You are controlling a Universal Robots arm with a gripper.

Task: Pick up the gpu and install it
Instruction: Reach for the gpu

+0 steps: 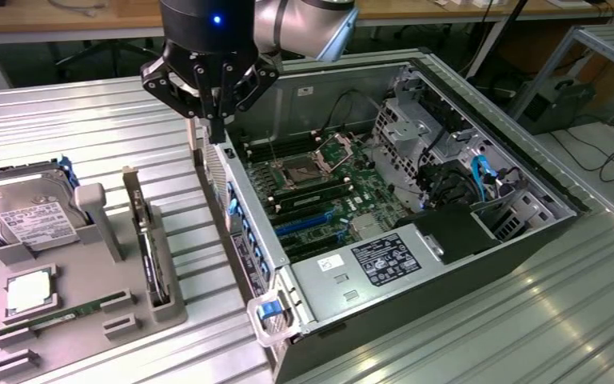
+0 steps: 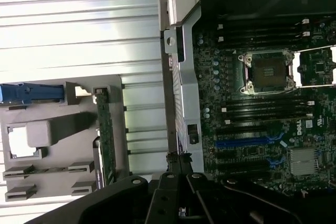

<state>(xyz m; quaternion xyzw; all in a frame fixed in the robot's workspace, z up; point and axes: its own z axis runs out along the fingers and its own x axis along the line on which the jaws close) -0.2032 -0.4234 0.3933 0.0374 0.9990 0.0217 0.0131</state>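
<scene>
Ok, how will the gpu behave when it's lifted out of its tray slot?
The gpu stands on its thin edge in a slot of the grey tray, so it may tip sideways once lifted clear. It looks like a rigid board, likely stiff rather than floppy. Exposed green circuitry suggests it is fragile.

- Ribbed silver metal tabletop (image 1: pixel 83 120) spans nine to five o'clock, brightly lit.
- Pale wooden workbench (image 1: pixel 29 20) runs along twelve o'clock.
- Grey metal-frame rack (image 1: pixel 611 36) stands at two o'clock.

open PC case (image 1: pixel 446 320) | hard drive (image 1: pixel 29 216), memory stick (image 1: pixel 61 316) in grey holder (image 1: pixel 83 280)
</scene>
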